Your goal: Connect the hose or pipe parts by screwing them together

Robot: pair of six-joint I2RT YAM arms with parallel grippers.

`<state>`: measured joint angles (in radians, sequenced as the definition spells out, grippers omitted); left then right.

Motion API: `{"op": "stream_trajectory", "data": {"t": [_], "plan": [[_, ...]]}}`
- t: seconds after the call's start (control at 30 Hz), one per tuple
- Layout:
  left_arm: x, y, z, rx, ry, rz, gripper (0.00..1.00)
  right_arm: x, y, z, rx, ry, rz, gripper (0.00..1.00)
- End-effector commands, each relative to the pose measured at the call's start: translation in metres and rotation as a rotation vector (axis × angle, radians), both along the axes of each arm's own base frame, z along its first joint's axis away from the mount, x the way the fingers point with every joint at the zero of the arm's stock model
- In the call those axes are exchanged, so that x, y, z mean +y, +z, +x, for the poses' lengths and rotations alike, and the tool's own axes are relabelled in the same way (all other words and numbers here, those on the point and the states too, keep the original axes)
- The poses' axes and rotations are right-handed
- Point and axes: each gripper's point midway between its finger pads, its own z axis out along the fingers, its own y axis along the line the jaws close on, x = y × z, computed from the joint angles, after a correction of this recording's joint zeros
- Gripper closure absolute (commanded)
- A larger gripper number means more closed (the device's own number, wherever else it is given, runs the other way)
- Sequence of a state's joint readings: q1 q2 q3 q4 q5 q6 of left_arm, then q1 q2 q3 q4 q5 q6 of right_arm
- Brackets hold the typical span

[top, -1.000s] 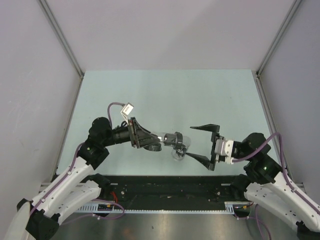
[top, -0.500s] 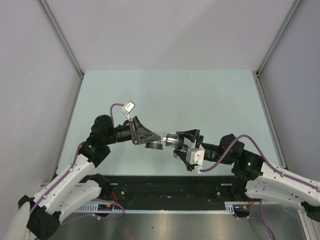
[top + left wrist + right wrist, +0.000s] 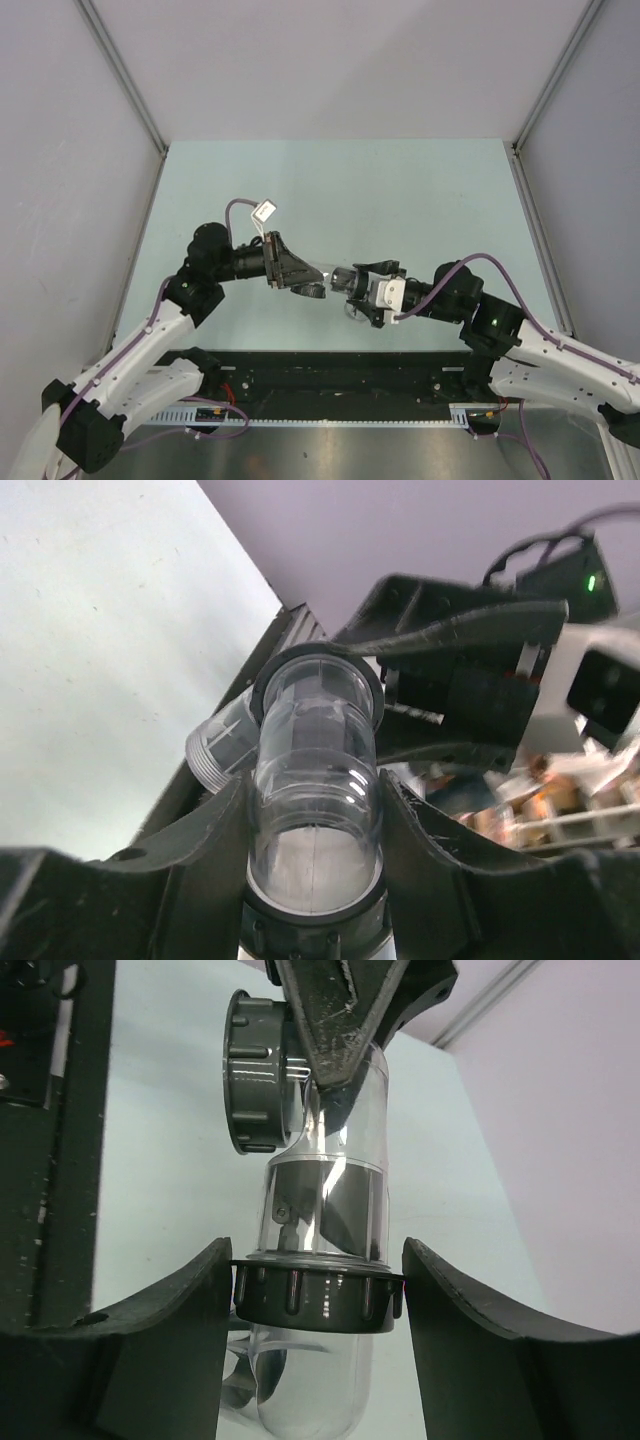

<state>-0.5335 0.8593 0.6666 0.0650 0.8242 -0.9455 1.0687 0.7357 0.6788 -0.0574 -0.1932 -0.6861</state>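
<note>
Clamping across the dark ribbed plastic ring (image 3: 318, 1300), the right gripper (image 3: 318, 1255) presses a finger against each side of it, so it is grasping the ring, not released. The ring sits around the clear plastic pipe body (image 3: 330, 1200), which runs away from this gripper. A grey threaded side collar (image 3: 255, 1070) branches off further along. Beyond that, the left gripper (image 3: 313, 790) is clenched on the far length of the same clear body, one finger on each flank. The whole assembly hangs between the two arms, above the pale green table (image 3: 400, 190) and near its front edge.

The step in hand looks like turning the ring onto its thread. How far the thread has caught cannot be told.

Several things could go wrong:
- If the two wrists are not on one axis, the ring could cross-thread and jam.
- The clear body is smooth, so torque from the ring could spin it inside the left grip and nothing would tighten.
- The pads might skid over the ribs.
- The two grippers are close, so a wide wrist roll could knock them together.
</note>
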Motion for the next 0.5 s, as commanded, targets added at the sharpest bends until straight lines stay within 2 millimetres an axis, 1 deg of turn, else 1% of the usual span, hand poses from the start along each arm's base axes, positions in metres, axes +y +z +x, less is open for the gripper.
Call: {"op": "stream_trajectory", "data": {"t": [0.0, 0.03, 0.07, 0.1, 0.13, 0.17, 0.2, 0.23, 0.27, 0.3, 0.33, 0.37, 0.43, 0.47], "plan": [[-0.001, 0.049, -0.016, -0.518, -0.127, -0.067, 1.00, 0.009, 0.019, -0.015, 0.191, 0.104, 0.070, 0.87], [-0.001, 0.042, -0.011, -0.622, -0.122, -0.042, 1.00, 0.010, 0.013, -0.018, 0.264, 0.120, 0.065, 0.89], [-0.001, 0.040, -0.011, -0.685, -0.131, -0.035, 1.00, 0.010, 0.014, -0.020, 0.311, 0.156, 0.070, 0.91], [-0.001, 0.037, -0.009, -0.783, -0.139, -0.019, 1.00, 0.010, 0.017, -0.021, 0.346, 0.172, 0.079, 0.96], [-0.002, 0.033, -0.011, -0.830, -0.155, -0.014, 1.00, 0.011, 0.012, -0.021, 0.416, 0.182, 0.073, 0.96], [-0.002, 0.032, -0.011, -0.873, -0.166, -0.010, 1.00, 0.011, 0.013, -0.028, 0.459, 0.226, 0.071, 0.97], [-0.003, 0.030, -0.010, -0.950, -0.174, 0.000, 1.00, 0.009, 0.011, -0.023, 0.490, 0.217, 0.074, 0.97], [-0.004, 0.026, -0.010, -0.986, -0.183, 0.007, 1.00, 0.010, 0.010, -0.022, 0.521, 0.226, 0.075, 0.96], [-0.005, 0.023, -0.013, -1.030, -0.207, 0.005, 1.00, 0.010, 0.011, -0.029, 0.580, 0.266, 0.080, 0.95], [-0.005, 0.020, -0.010, -1.084, -0.203, 0.018, 1.00, 0.007, 0.012, -0.025, 0.609, 0.260, 0.089, 0.94], [-0.005, 0.014, -0.006, -1.119, -0.196, 0.037, 1.00, 0.006, 0.015, -0.026, 0.632, 0.273, 0.103, 0.93], [-0.004, 0.013, -0.001, -1.133, -0.174, 0.056, 1.00, 0.006, 0.017, -0.027, 0.685, 0.282, 0.111, 0.93], [-0.005, 0.009, 0.006, -1.143, -0.159, 0.077, 1.00, 0.003, 0.017, -0.023, 0.702, 0.257, 0.123, 0.88], [-0.005, 0.009, 0.009, -1.133, -0.151, 0.083, 1.00, 0.001, 0.019, -0.017, 0.688, 0.216, 0.139, 0.82]]}}
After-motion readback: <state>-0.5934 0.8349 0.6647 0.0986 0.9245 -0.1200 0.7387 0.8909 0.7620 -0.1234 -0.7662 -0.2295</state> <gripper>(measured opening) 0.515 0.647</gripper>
